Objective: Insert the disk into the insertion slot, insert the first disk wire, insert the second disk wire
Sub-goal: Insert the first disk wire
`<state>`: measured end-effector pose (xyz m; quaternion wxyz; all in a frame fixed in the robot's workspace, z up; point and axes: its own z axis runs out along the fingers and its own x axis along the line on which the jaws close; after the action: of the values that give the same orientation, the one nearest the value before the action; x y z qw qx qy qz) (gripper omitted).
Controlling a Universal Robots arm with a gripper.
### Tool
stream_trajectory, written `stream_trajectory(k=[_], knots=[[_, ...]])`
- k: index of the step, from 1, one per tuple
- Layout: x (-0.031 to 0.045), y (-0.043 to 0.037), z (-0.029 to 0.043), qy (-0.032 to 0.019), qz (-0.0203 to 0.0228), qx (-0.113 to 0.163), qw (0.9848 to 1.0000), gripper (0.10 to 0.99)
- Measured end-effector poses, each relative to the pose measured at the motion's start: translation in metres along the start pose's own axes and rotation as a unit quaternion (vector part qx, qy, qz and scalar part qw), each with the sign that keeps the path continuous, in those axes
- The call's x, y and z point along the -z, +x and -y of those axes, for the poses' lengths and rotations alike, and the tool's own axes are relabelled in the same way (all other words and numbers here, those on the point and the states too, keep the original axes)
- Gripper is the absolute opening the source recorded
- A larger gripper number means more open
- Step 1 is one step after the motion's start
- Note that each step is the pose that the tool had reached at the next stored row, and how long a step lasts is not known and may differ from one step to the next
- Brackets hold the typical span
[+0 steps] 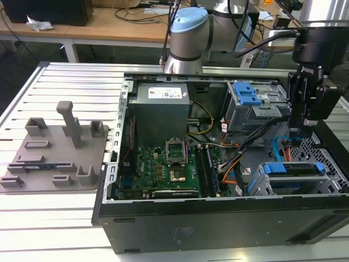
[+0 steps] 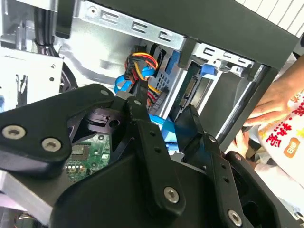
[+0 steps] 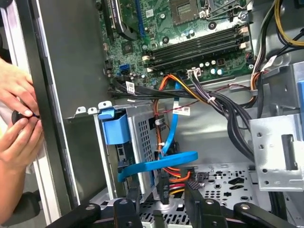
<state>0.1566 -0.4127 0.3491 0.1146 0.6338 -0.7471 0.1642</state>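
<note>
The disk [image 1: 289, 168] is being housed in the insertion slot [image 1: 256, 184], below the gripper [image 1: 296, 136] in the exterior view. The fingers [image 3: 194, 202] are being held spread, with a black wire plug [image 3: 164, 184] being framed between them, near the disk's end.

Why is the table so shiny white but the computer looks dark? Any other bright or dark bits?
Exterior view: the slatted table glares almost white, while the computer case wall facing the camera is in shade. Second wrist view: the black tool looks dark up close, and the hand outside the case is washed out bright. First wrist view: the motherboard is evenly lit.
</note>
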Motion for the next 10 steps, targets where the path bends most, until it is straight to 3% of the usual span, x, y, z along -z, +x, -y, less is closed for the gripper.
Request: stream_trajectory(k=[5,6,7,10], knots=[[-0.0007,-0.0058,-0.0016,0.0012,-0.0073,0.000,1.0000,0.502],[-0.0010,-0.0063,-0.0019,0.0014,-0.0080,0.000,1.0000,0.486],[-0.0011,-0.0068,-0.0020,0.0015,-0.0086,0.000,1.0000,0.416],[-0.0016,-0.0085,-0.0024,0.0017,-0.0100,0.000,0.9999,0.416]])
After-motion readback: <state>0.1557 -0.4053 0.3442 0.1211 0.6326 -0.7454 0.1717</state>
